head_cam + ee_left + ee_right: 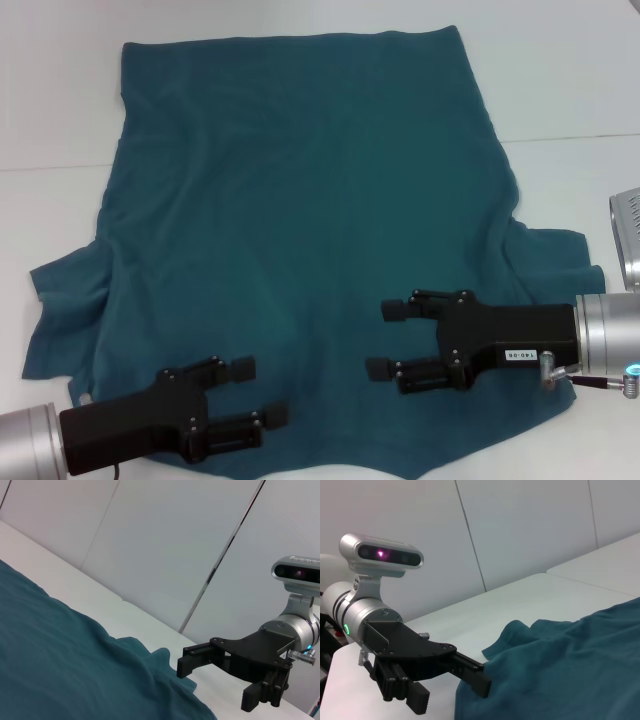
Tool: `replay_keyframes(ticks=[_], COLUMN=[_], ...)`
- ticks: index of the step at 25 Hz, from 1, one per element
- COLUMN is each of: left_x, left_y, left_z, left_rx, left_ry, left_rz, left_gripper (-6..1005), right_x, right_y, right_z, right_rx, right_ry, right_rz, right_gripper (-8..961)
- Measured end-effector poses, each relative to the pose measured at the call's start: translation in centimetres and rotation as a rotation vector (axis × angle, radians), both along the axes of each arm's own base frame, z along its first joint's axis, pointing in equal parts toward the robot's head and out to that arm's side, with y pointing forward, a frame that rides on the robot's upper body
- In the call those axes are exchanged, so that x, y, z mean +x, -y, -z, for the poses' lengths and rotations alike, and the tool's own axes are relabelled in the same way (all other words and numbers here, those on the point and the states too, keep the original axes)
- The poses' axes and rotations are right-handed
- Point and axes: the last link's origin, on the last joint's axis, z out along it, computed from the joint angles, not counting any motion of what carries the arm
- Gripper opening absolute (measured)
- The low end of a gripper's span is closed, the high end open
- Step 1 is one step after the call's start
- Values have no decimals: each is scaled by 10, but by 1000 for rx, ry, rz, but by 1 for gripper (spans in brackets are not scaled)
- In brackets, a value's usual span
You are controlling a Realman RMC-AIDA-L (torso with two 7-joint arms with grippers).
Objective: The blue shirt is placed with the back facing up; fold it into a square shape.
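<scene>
We've got the shirt (300,250) spread flat on the white table (560,80), plain teal side up, a bit wrinkly, both sleeves poking out at the sides. Left gripper (262,392) and right gripper (388,340) both hover over the near end of it, fingers spread wide, holding nothing. Head view shows the whole shirt. The wrist views only catch a rumpled sleeve and part of the shirt's body each, but they show the other arm's gripper from the side, plus the grey wall panels (165,545) behind.

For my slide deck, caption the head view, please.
Both open black grippers, left and right, hover over the near part of a flat, plain dark teal-blue cotton T-shirt on a white table.
</scene>
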Motion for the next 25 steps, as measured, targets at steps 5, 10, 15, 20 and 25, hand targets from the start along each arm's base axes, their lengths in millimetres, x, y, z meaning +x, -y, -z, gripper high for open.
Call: replay_keyframes(ticks=[5,10,15,20,25], left_x=[0,0,0,-7,-22], left_y=[0,0,0,-8,-18], left_z=[0,0,0,-7,-22], left_rx=[0,-2,2,66,152], left_ry=[0,0,1,10,22], left_rz=[0,1,-3,-72,-187], left_gripper=[874,874,873,873,874], right_x=[1,1,0,2,6], right_y=[-1,-1,-2,-3,-1], right_z=[0,0,0,-3,-4], right_rx=[6,11,16,39,42], right_ry=[1,1,-5,-25,-47], right_rz=[4,8,12,37,78], right_gripper=[926,924,923,922,922])
